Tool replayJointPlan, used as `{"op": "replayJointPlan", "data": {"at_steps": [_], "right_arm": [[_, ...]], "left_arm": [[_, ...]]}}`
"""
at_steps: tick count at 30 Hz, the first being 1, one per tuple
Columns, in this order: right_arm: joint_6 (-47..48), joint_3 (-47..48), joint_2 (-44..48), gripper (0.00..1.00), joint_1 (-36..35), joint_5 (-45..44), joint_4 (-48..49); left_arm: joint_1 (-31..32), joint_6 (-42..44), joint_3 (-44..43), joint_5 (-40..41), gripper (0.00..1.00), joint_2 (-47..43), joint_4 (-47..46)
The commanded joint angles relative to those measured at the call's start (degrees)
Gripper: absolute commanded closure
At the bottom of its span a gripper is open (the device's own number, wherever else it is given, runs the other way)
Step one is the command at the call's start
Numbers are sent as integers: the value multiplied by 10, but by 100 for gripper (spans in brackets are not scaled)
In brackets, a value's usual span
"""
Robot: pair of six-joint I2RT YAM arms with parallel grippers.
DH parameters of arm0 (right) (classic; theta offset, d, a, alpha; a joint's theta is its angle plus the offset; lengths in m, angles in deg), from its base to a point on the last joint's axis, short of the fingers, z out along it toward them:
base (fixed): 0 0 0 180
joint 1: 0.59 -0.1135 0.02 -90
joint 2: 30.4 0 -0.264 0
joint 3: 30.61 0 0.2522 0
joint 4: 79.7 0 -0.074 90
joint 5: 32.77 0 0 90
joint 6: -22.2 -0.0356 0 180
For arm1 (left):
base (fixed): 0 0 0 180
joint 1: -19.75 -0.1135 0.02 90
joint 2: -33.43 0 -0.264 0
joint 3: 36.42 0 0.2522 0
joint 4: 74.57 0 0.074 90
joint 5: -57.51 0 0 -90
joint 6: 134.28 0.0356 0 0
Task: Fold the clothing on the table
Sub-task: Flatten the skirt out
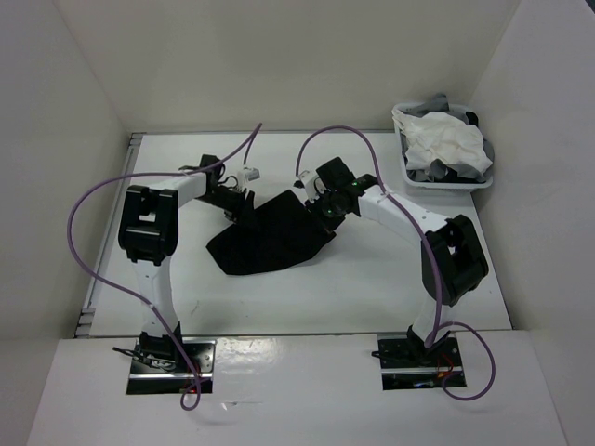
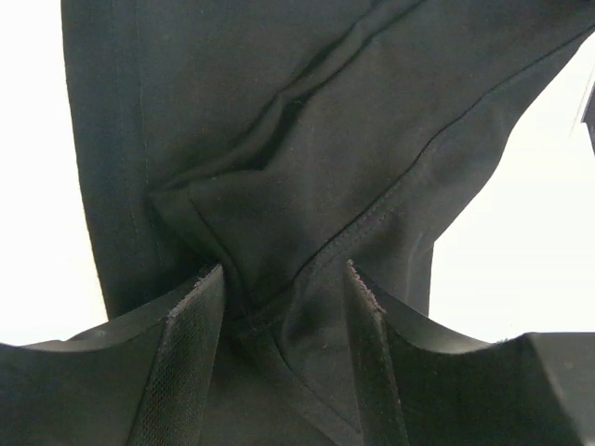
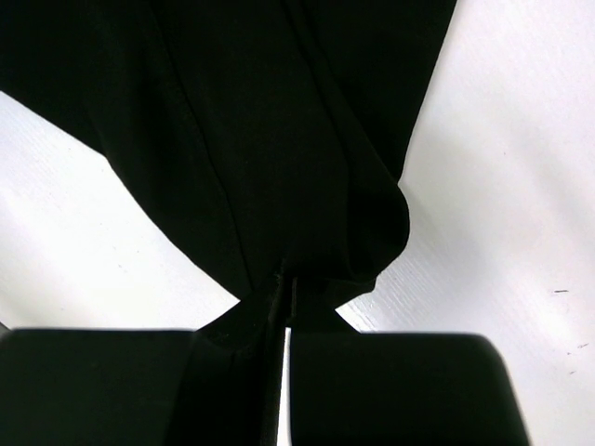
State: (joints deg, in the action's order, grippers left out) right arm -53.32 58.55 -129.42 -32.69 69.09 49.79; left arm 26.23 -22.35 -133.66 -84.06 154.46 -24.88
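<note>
The black clothing lies crumpled on the white table, its far edge lifted between the two arms. My left gripper is at the garment's far left edge. In the left wrist view its jaws stand apart, with a seamed fold of the clothing lying loosely between the fingers. My right gripper is at the far right corner. In the right wrist view it is shut on a bunched edge of the clothing, which hangs away from it over the table.
A small white basket stands at the back right corner, holding a white garment and some grey cloth. White walls close in the table on the left, back and right. Purple cables loop from both arms.
</note>
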Motion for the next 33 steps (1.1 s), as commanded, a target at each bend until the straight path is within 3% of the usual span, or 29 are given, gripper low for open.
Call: {"op": "replayJointPlan", "data": {"at_steps": [1,7,13,17,18,20,28,33], "right_arm": [[4,-2,27,100,4,9,19],[4,-2,32,100,4,14,19],[4,-7,37,100,4,14,24],[4,-7,37,100,4,19,24],[4,-7,43,100,4,19,24],[4,-7,43,100,4,19,24],[10,35,101,100,9,-9,-4],[22,87,164,100,9,-32,-27]], "left_arm": [[1,23,-20,-38,40,9,18],[7,18,-33,-33,45,25,18],[19,7,-38,-22,57,31,12],[24,7,-38,-22,76,42,12],[24,7,-38,-22,88,42,12],[24,2,-43,-15,100,42,17],[11,-23,-69,-5,100,-62,34],[-9,-58,-69,8,100,-196,24]]}}
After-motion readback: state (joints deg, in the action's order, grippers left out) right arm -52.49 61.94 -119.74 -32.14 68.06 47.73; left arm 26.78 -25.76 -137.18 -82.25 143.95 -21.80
